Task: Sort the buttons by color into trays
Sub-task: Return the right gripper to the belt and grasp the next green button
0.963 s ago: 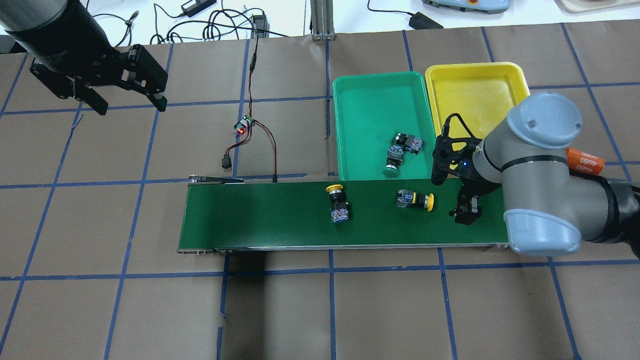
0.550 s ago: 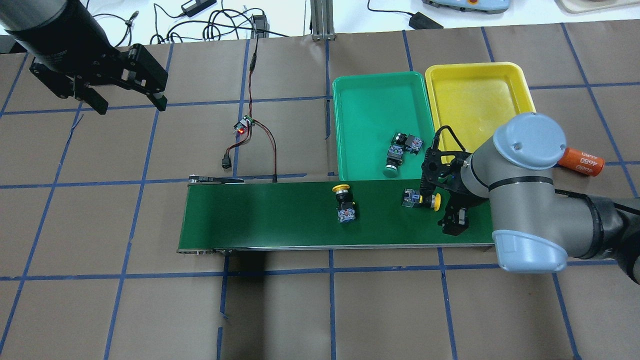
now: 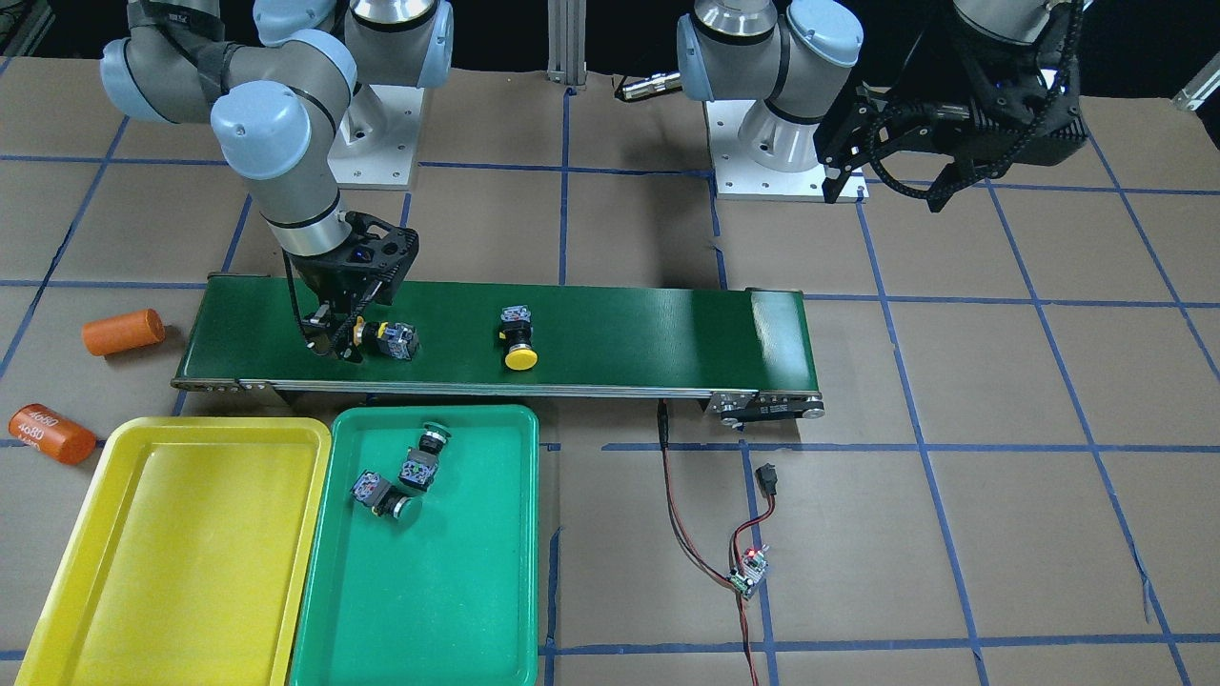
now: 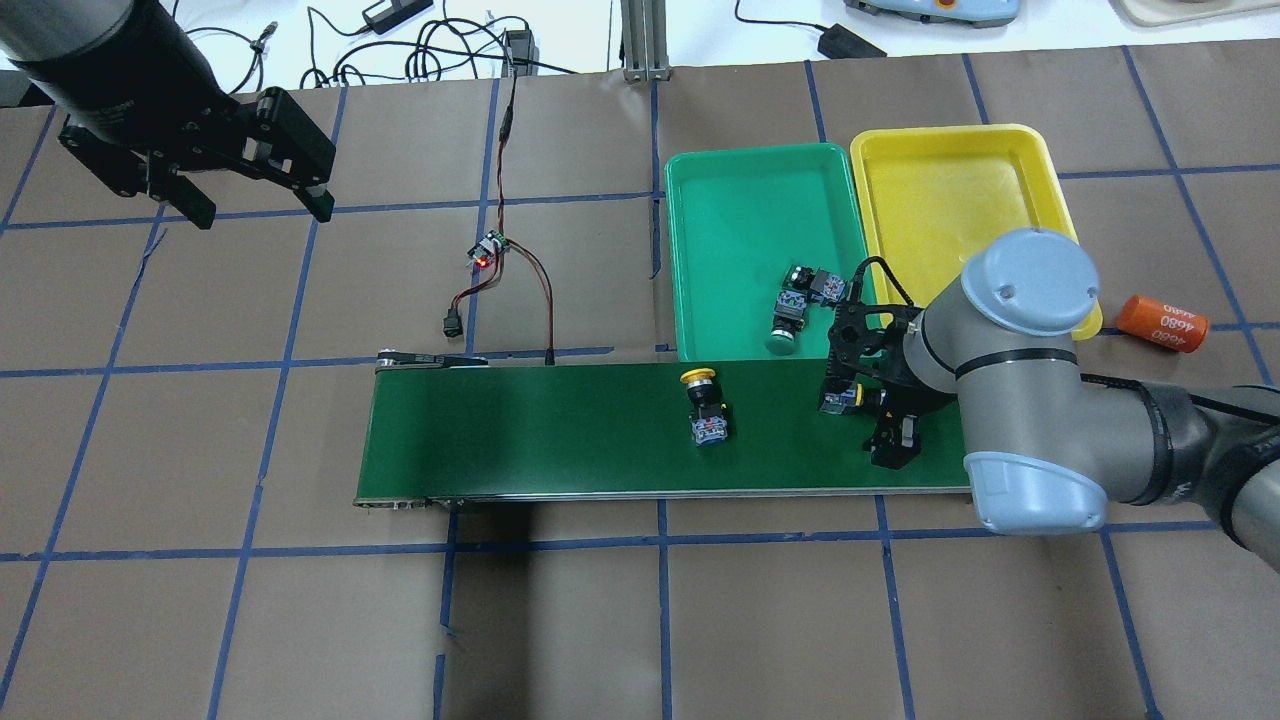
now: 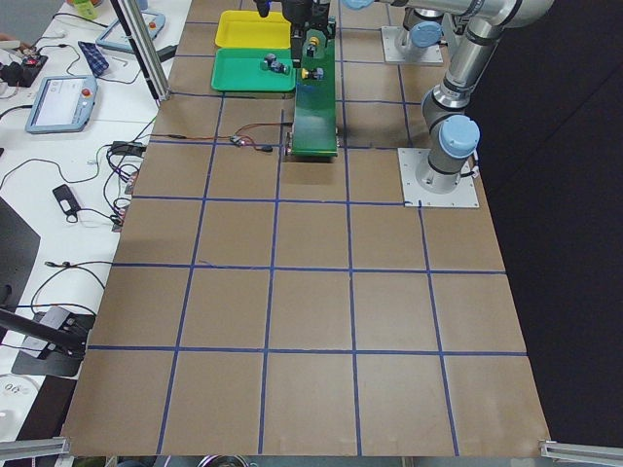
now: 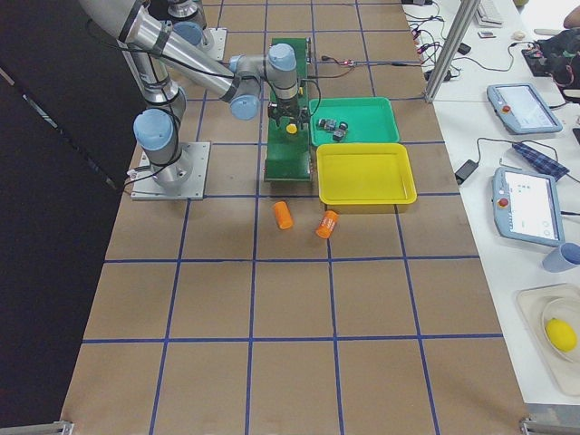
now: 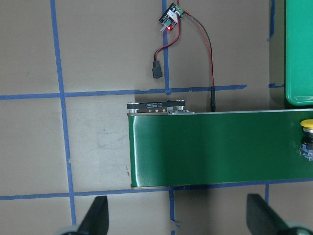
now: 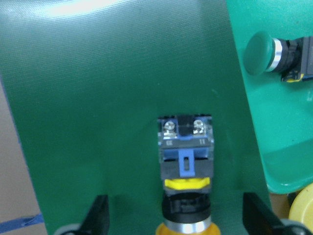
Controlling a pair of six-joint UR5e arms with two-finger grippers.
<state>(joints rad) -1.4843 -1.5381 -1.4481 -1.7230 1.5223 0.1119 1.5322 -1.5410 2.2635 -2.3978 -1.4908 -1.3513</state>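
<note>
Right hand [image 4: 868, 398] lowered over the right end of the conveyor belt [image 4: 520, 430], its fingers spread wide to either side of a yellow button [image 4: 845, 400]. As far as the wrist view shows they touch neither flank, and nothing is gripped. Left hand [image 4: 260, 200] raised over the left side of the tabletop [image 4: 760, 620], fingers likewise wide apart and empty. The straddled button lies on its side on the belt, cap toward the right edge. A second yellow button [image 4: 705, 405] lies near the middle of the belt, cap toward the far edge, well apart from either hand. Beyond the belt, toward the far edge on the right half, the two trays stand side by side. The green tray [image 4: 740, 220] holds both green buttons [image 4: 785, 320], close together at its side nearest the belt. The yellow tray [image 4: 950, 190], nearer the right edge, holds nothing. Judged state of the sort: green half complete, yellow half not yet begun. Outstanding: close on the straddled button, carry it to the yellow tray, then repeat for the one at mid-belt.
</note>
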